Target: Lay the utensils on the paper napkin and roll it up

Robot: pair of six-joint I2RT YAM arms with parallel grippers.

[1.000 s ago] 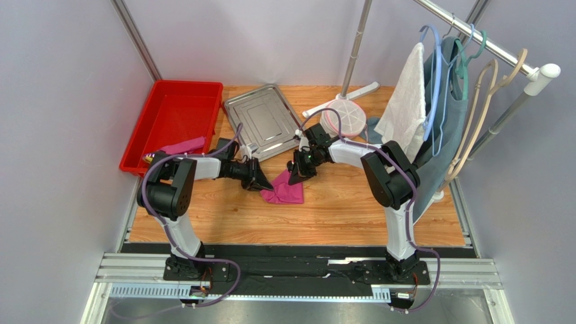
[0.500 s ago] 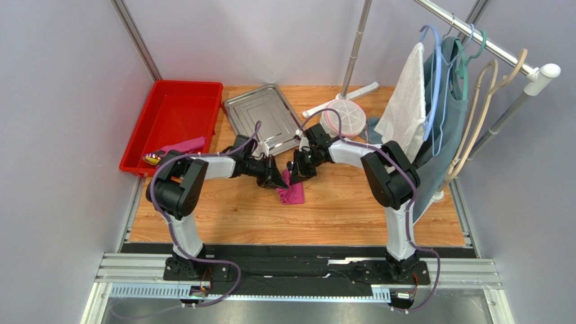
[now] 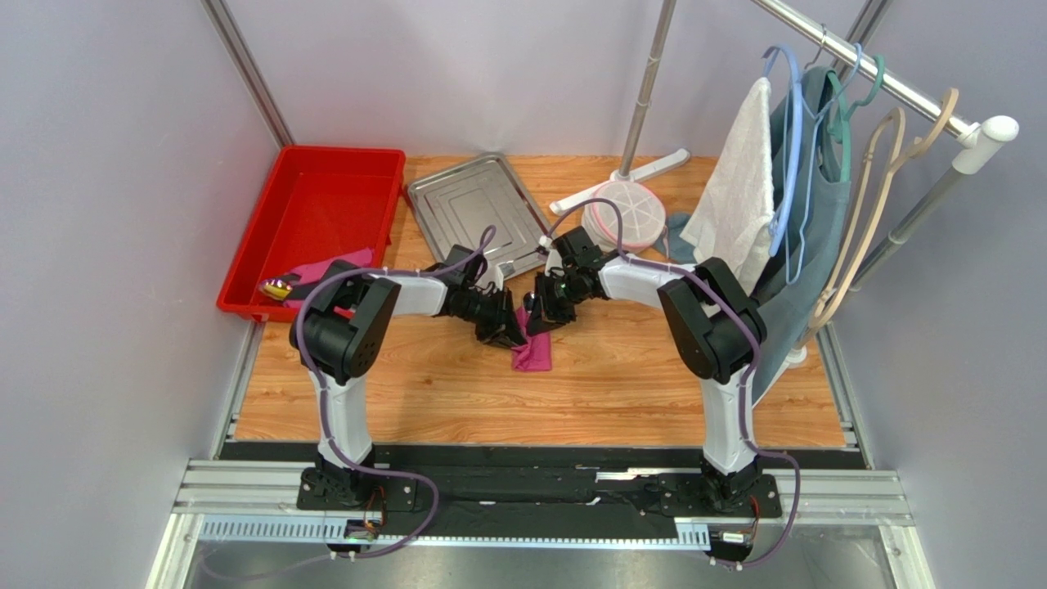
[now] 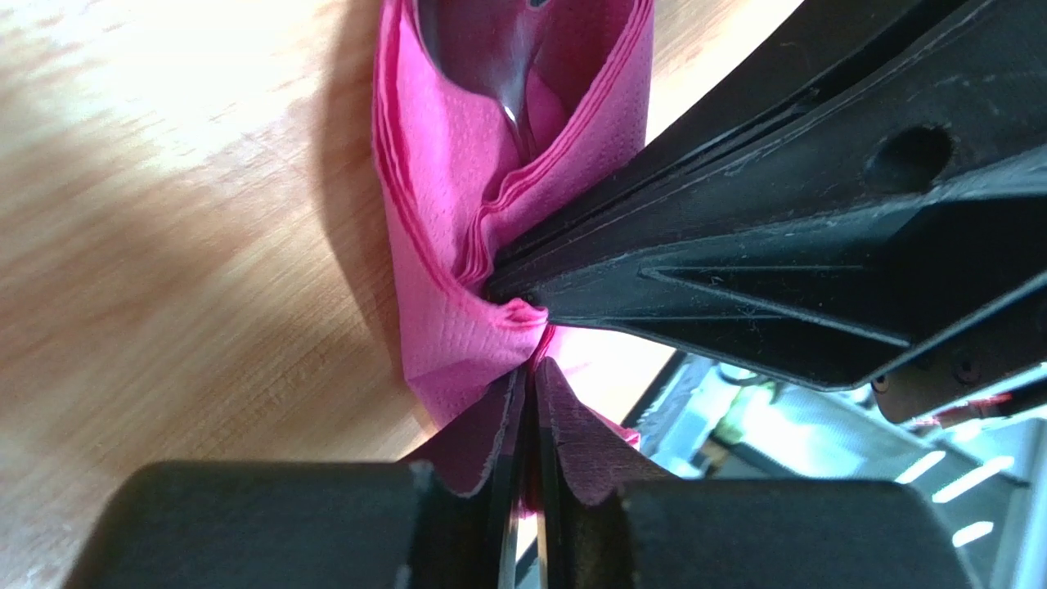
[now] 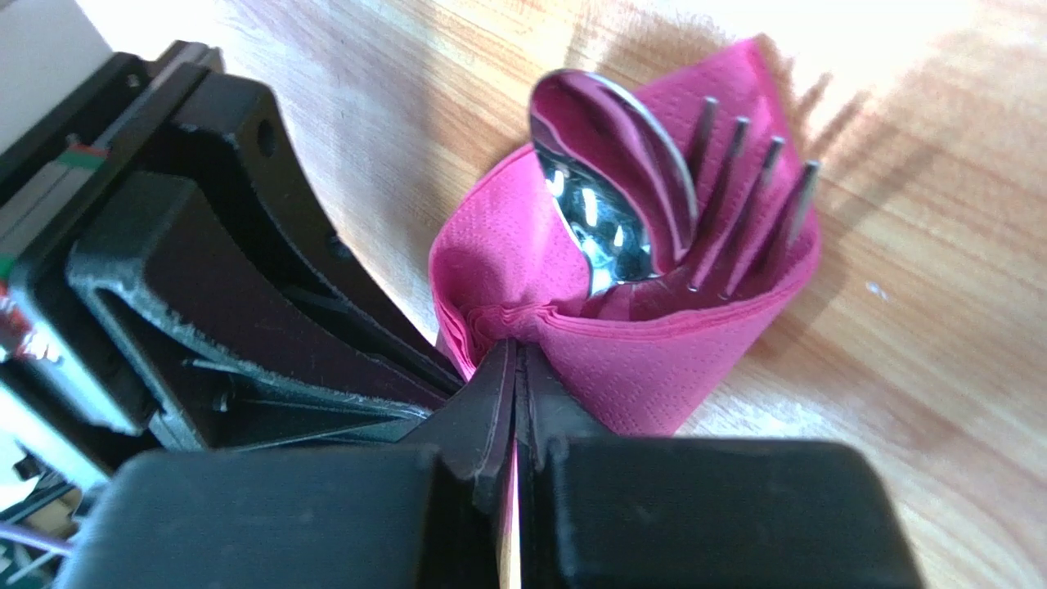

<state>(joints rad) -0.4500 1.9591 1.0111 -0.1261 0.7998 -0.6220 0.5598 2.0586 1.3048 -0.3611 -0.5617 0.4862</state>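
The napkin (image 3: 532, 354) lies on the table (image 3: 639, 381), folded narrower than a second ago around the spoon (image 5: 608, 203) and fork (image 5: 737, 196). The left gripper (image 3: 506, 331) has swept right and pinches its edge tight. The right gripper (image 3: 537, 314) stays clamped on it opposite.

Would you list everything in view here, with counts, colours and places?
paper napkin: one, magenta, table centre, folded around cutlery
spoon: one, silver, inside the napkin
fork: one, silver, inside the napkin
steel tray: one, silver, far centre
red bin: one, far left
pink sheet: one, in the bin's near end
round stand base: one, white, right of tray
white towel: one, hanging on rail
garment: one, grey-blue, hanging beside towel
hangers: several, blue, green, beige, on rail
table: one, wood
left gripper: black, shut on the napkin
right gripper: black, shut on the napkin
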